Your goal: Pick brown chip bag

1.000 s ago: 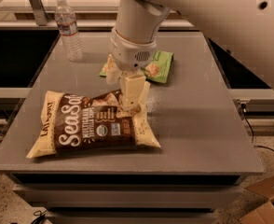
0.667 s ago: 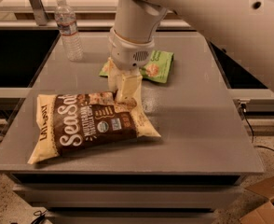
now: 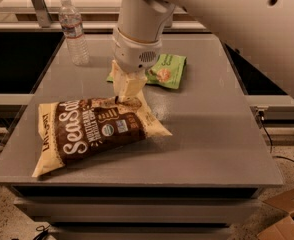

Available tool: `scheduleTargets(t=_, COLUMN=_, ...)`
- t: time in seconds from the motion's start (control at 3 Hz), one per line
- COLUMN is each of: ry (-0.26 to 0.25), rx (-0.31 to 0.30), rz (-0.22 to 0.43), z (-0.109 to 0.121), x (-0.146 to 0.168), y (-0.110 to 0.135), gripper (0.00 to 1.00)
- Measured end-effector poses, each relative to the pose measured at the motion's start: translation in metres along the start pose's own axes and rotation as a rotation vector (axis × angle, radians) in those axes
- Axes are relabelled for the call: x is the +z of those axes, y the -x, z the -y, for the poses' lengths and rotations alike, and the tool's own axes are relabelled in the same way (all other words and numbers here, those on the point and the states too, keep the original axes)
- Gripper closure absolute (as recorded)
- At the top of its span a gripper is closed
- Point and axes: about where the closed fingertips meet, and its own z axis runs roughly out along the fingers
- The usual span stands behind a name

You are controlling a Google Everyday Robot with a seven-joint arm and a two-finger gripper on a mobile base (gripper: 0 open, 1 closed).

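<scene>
The brown chip bag (image 3: 89,134), dark brown with cream edges and white "Sea Salt" script, lies slanted on the grey table (image 3: 217,134), left of centre. My gripper (image 3: 127,96) comes straight down from the white arm onto the bag's far right edge. Its cream fingers (image 3: 128,84) are closed on that edge, and the bag's right end looks slightly raised while its left end rests on the table.
A smaller green snack bag (image 3: 169,70) lies just behind the gripper. A clear water bottle (image 3: 74,31) stands at the table's far left. A cardboard box (image 3: 287,219) sits on the floor at the lower right.
The gripper has moved a little left. The bag's far right edge has followed it, and the bag has tilted so that its left end points lower.
</scene>
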Motion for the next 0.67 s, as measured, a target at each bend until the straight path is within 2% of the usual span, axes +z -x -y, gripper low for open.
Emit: scheduleTargets(t=0.67, ry=-0.092, rx=-0.044, rz=-0.001, z=0.010, x=-0.043, y=0.016, gripper=1.00)
